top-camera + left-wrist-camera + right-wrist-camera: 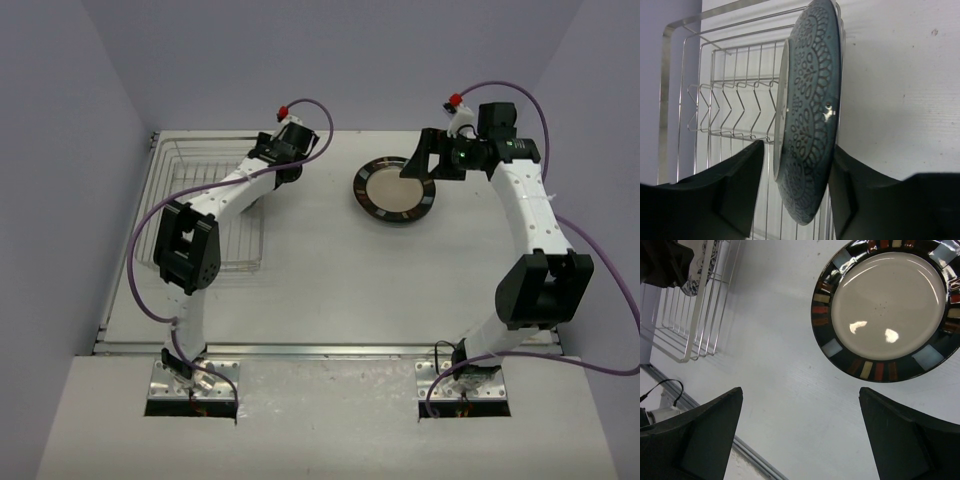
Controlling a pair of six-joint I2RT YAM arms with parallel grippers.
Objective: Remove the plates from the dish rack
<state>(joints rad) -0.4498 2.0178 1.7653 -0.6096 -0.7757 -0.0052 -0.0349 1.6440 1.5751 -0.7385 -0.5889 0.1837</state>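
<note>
While the top camera is looking down: left gripper [283, 165] is hanging over the far right side of the dish rack [205, 165], with its own arm hiding what it's after. The right gripper [420, 168] is hovering at the far edge of the dark-rimmed plate [393, 190], which is lying flat on the table [330, 290].

Left wrist cam: a teal-grey plate [812, 115] with a lacy embossed pattern is standing on edge in the rack. The left gripper [796, 149] is straddling it. One finger [845, 195] is looking like it's touching the back and the other is sitting just off the front, so it's gaping, not pinching yet.

Right wrist cam: the right gripper [800, 390] is spread wide and carrying nothing, and the dark-rimmed plate is lying just beyond its fingers. A white-and-dark patterned bit is poking out of the rack corner. Can't tell if it's the same plate.

Step in hand: I'm guessing the left arm is lining up a grab on the racked plate.

Next move: it's calling for squeezing the rim firmly, then lifting straight up clear of the wire prongs before swinging tableward.
</note>
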